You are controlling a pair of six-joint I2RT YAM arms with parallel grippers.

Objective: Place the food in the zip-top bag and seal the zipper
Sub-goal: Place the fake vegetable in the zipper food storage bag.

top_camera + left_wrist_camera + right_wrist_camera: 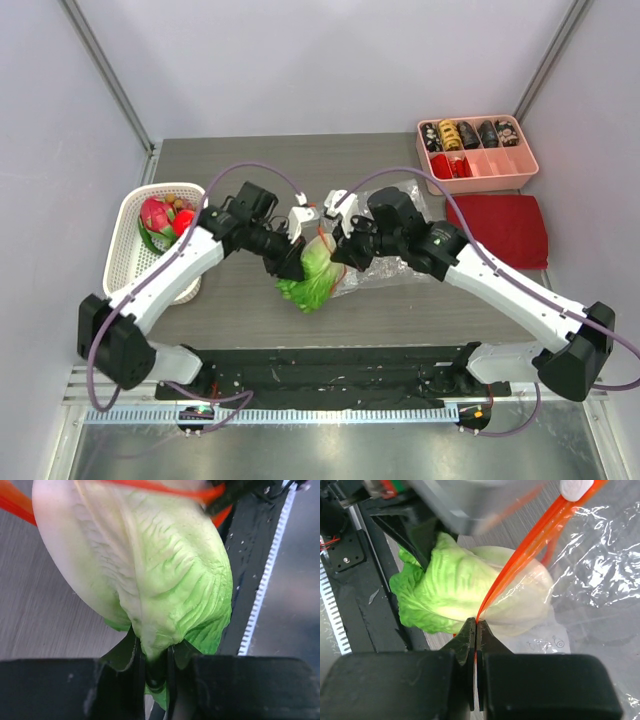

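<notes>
My left pincer pinches the leafy green lettuce head; my right pincer is pressed together on the thin orange-red zipper strip of the crinkly clear plastic bag.

A grey wood-grain table fills the middle of a small booth. A plain pale back wall stands behind it, with a similar left wall and right wall on either side. Thin metal posts run up the two rear corners. A black plate lies along the near table edge, with a white toothed strip and a brushed metal ledge beyond it. The light is even and soft, and shadows are faint.
</notes>
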